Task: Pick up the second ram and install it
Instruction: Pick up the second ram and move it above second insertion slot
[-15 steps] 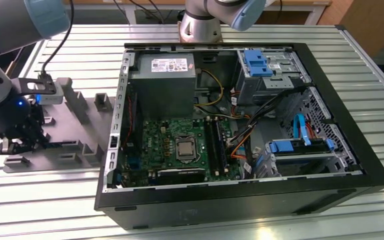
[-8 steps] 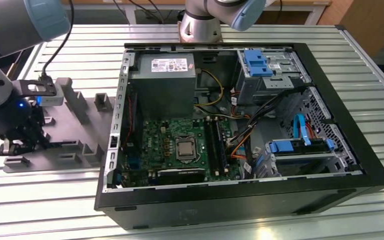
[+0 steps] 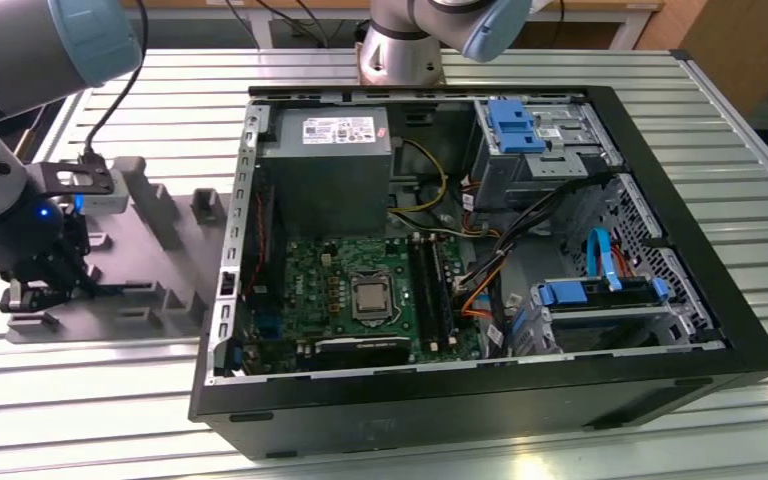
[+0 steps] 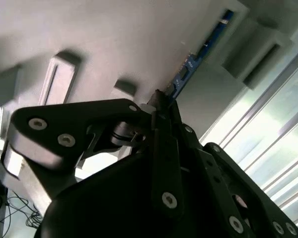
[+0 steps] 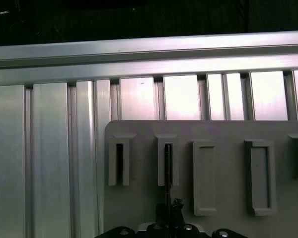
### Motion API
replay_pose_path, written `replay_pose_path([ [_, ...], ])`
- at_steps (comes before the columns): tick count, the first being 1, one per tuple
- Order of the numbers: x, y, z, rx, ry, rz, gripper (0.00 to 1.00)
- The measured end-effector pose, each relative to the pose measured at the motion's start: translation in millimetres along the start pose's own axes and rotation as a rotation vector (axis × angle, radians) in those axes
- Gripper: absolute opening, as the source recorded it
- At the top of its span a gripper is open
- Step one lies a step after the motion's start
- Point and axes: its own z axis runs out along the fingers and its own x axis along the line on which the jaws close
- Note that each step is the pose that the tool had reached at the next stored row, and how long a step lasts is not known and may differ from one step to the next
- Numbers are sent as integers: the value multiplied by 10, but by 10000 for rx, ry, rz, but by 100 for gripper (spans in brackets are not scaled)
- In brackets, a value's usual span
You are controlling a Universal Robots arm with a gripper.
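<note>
The second ram (image 4: 187, 66) is a slim bluish board standing on edge in the grey holder plate (image 3: 137, 255), which lies at the exterior view's left beside the computer case. In the first wrist view the ram (image 5: 167, 166) appears edge-on as a thin dark line in a slotted holder block. My gripper (image 4: 160, 99) is down at the plate's near end (image 3: 40, 292), its black fingers (image 4: 164, 144) brought together on the ram's end. The long black memory slots (image 3: 428, 285) lie on the green motherboard (image 3: 344, 270) inside the case.
The open black computer case (image 3: 491, 400) holds a power supply (image 3: 324, 160), blue drive cages (image 3: 511, 125) and loose cables. Other grey holder blocks (image 5: 204, 176) stand on the plate. A ribbed metal table (image 3: 117, 380) lies under everything, and its edge rail (image 5: 139, 49) runs past the plate.
</note>
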Motion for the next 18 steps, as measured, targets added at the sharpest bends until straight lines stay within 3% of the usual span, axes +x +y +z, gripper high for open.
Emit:
replay_pose_path([
  [1,0,0,1,0,-3,0,14],
  [7,3,0,5,-4,-2,-112,14],
  [13,3,0,9,-37,23,-1062,14],
  [18,3,-1,9,-43,28,-1256,14],
])
